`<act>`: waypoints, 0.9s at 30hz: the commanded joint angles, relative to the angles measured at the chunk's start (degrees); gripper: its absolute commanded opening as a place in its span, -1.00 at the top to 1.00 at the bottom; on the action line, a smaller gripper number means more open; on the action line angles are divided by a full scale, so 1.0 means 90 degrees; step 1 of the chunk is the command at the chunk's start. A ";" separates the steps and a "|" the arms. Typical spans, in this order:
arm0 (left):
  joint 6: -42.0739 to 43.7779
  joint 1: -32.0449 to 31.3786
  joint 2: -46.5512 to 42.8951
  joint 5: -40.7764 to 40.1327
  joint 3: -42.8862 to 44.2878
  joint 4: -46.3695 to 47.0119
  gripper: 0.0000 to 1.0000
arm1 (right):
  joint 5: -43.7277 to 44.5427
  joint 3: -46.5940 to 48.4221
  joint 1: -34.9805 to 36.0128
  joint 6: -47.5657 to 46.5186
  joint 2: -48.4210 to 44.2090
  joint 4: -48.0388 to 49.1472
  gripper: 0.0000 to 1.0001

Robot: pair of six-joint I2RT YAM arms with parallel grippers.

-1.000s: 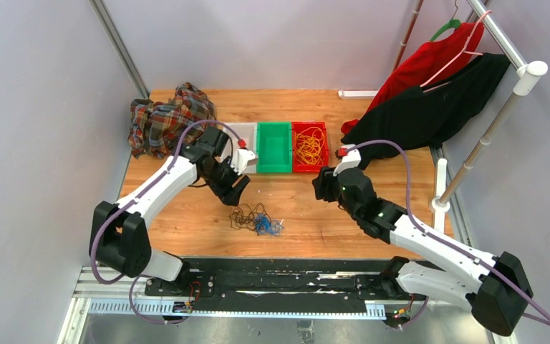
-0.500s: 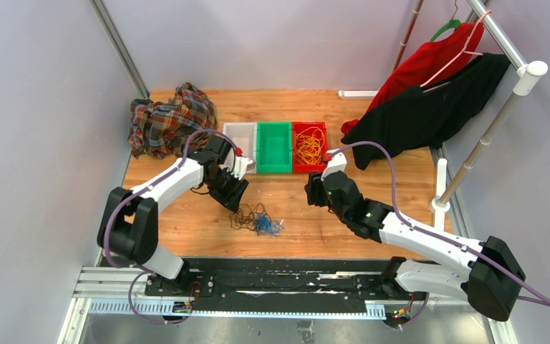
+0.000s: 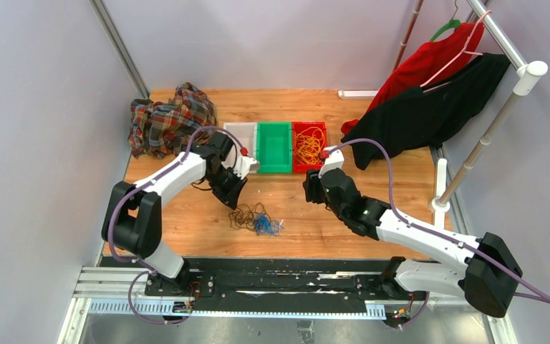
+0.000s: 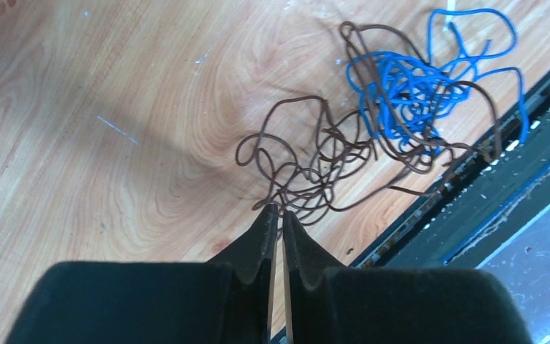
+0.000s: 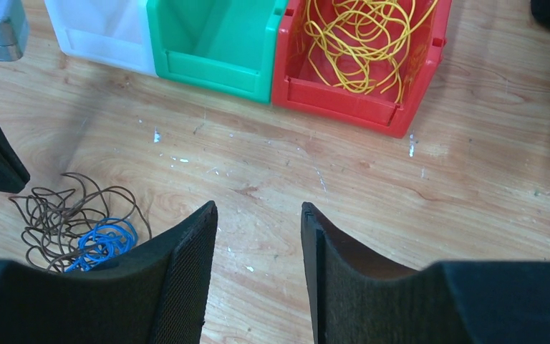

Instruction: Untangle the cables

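Brown cable point(image 4: 308, 172) and blue cable point(image 4: 415, 79) lie tangled. Left gripper point(image 4: 277, 215), tips closed, is at brown loops, grip unclear; right gripper point(image 5: 258, 215) hangs open, empty.

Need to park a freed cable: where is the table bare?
Bare wood lies between the bins and the cable tangle, flanked by left claw and right claw, and behind the bins beside the plaid cloth. Crowded: around the tangle; garments far right.
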 commanded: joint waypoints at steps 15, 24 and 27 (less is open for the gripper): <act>0.0454 0.0021 0.0370 0.0456 0.0428 0.0730 0.06 | 0.0159 0.0118 0.0158 0.0021 -0.0127 0.0113 0.10; 0.1119 -0.0020 0.0726 0.0387 0.0143 0.0766 0.14 | 0.0219 0.0070 0.0178 0.0027 -0.0196 0.0103 0.11; 0.1215 -0.0108 0.0766 0.0224 0.0042 0.0900 0.14 | 0.0196 0.0066 0.0176 0.0070 -0.0170 0.0121 0.12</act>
